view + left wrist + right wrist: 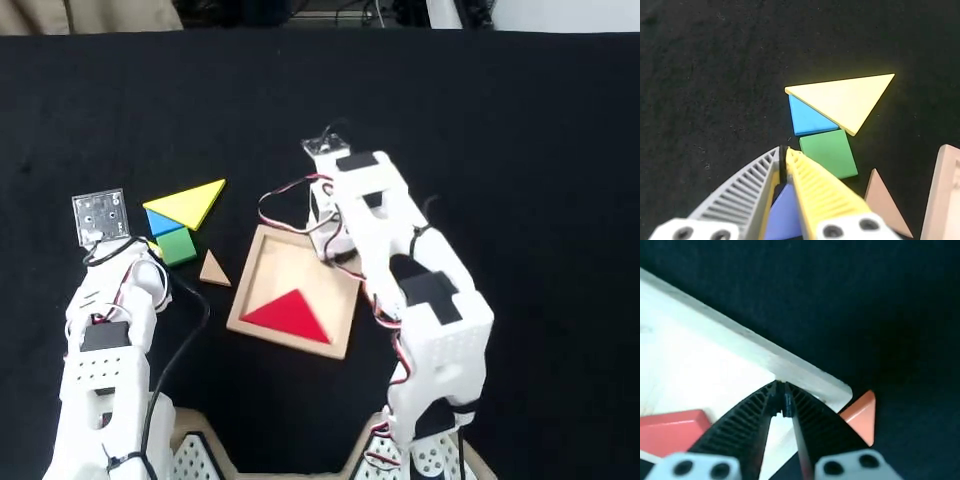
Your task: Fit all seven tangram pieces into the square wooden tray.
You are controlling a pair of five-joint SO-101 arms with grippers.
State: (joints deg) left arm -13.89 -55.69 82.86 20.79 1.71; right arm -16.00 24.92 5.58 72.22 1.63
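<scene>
The square wooden tray (245,278) lies mid-table with a red triangle (287,315) inside it. To its left lie a yellow triangle (190,202), a blue piece (162,222), a green square (178,246) and a tan triangle (212,270). My left gripper (784,150) is shut, its tips just short of the green square (829,152). An indigo piece (784,212) shows through the gap behind the tips. My right gripper (781,386) is shut, its tips at the rim of the tray's (740,340) far right corner. An orange triangle (862,415) lies just outside that corner.
Black cloth covers the table. The right arm (400,270) hangs over the tray's right side and hides the cloth beside it. Open cloth stretches behind and to the right of the tray. Both arm bases stand at the near edge.
</scene>
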